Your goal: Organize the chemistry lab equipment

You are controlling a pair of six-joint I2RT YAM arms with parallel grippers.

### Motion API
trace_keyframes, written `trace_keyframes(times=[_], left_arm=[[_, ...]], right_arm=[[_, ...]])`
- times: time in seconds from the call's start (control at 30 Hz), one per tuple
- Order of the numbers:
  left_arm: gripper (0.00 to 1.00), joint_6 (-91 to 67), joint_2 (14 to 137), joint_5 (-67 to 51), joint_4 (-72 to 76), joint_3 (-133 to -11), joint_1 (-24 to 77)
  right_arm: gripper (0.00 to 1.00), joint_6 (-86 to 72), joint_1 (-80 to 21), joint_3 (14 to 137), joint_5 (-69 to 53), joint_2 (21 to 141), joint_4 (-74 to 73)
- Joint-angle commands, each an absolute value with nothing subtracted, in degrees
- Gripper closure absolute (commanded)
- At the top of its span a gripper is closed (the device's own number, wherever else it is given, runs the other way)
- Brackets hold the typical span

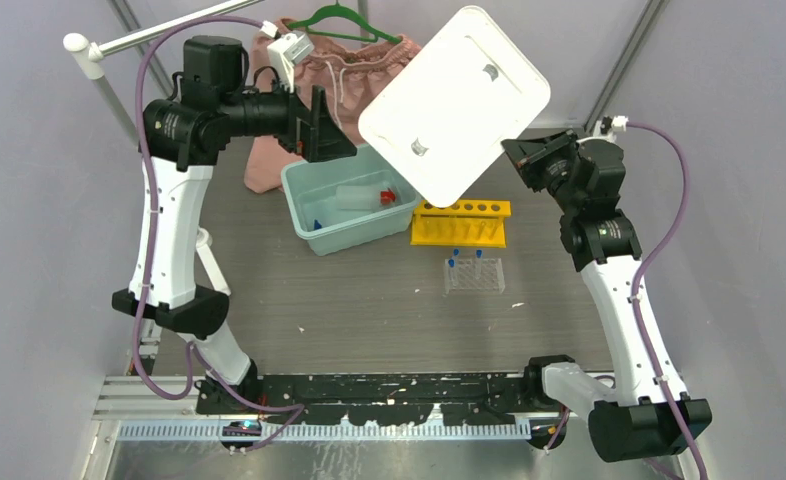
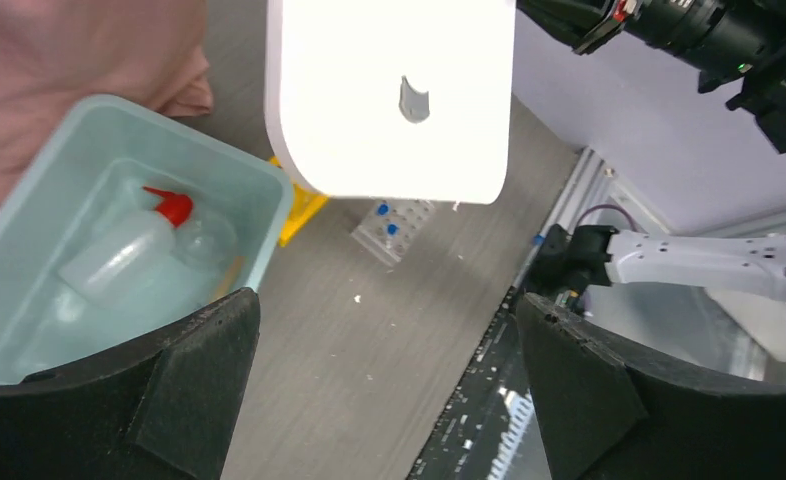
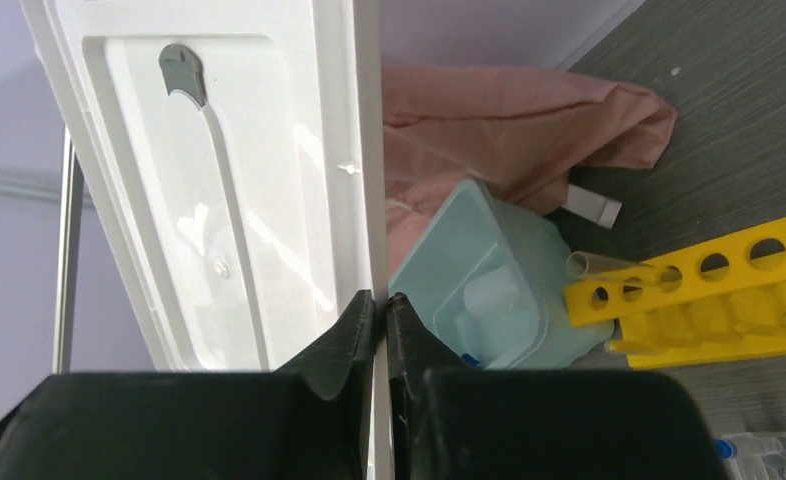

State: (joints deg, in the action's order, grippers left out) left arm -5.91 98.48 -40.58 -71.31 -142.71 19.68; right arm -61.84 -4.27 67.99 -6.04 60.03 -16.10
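My right gripper (image 1: pixel 517 157) (image 3: pixel 380 300) is shut on the edge of the white lid (image 1: pixel 454 102) (image 3: pixel 219 170) and holds it tilted high above the teal bin (image 1: pixel 349 205) (image 2: pixel 29 200). The white red-nozzled squeeze bottle (image 1: pixel 364 197) (image 2: pixel 124 250) lies in the bin with a wooden stick (image 2: pixel 227 277) and a small blue piece (image 1: pixel 317 224). The yellow rack (image 1: pixel 460 221) (image 3: pixel 709 290) stands right of the bin. The clear rack (image 1: pixel 474 274) (image 2: pixel 394 230) holds three blue-capped tubes. My left gripper (image 1: pixel 337 130) (image 2: pixel 384 375) is open and empty, above the bin's back left.
Pink shorts (image 1: pixel 314 75) (image 3: pixel 509 120) on a green hanger (image 1: pixel 344 20) lie behind the bin. A white rail (image 1: pixel 169 30) runs at the back left. Grey walls close in on both sides.
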Motion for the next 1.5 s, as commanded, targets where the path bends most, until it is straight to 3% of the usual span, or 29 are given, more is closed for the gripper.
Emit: trace_keyframes(times=[0.0,0.1,0.43,0.63,0.7,0.87,1.03,1.23,1.33,1.37,1.47], left_arm=[[0.00,-10.3,95.5,-46.5,-67.2,-139.0,18.2],[0.01,-10.4,94.7,-47.2,-67.1,-136.4,17.0],[0.19,-7.1,93.3,-54.4,-68.6,-131.1,16.1],[0.35,-6.0,91.7,-55.4,-68.6,-126.2,16.1],[0.43,-5.3,91.4,-55.0,-69.0,-125.6,16.1],[0.77,-2.1,91.0,-50.3,-70.8,-125.7,16.1],[1.00,2.0,90.6,-41.5,-71.1,-124.7,16.1],[1.00,7.3,90.4,-33.6,-69.9,-126.5,16.1],[1.00,9.7,89.6,-31.0,-68.1,-127.9,16.2],[1.00,10.7,89.2,-30.1,-66.8,-127.9,16.2],[1.00,16.5,86.2,-25.9,-62.3,-124.4,16.6]], right_arm=[[0.99,-57.1,-7.0,70.4,-14.6,57.6,-12.2],[0.99,-55.0,-9.8,70.3,-16.3,57.8,-11.4],[0.99,-53.9,-14.6,70.5,-18.3,60.4,-10.1],[0.99,-52.9,-17.6,70.6,-16.0,61.6,-8.7],[0.99,-52.1,-18.8,70.6,-14.6,61.6,-8.9],[0.94,-51.0,-20.4,69.6,-12.0,61.3,-8.6],[0.79,-50.2,-21.6,69.1,-10.7,61.3,-7.6],[0.26,-47.1,-22.1,72.2,-10.1,62.2,-11.5],[0.05,-45.4,-22.2,74.4,-8.6,62.2,-15.6],[0.01,-45.4,-22.2,75.0,-8.5,62.1,-16.3],[0.00,-46.8,-22.1,77.3,-9.0,61.8,-18.9]])
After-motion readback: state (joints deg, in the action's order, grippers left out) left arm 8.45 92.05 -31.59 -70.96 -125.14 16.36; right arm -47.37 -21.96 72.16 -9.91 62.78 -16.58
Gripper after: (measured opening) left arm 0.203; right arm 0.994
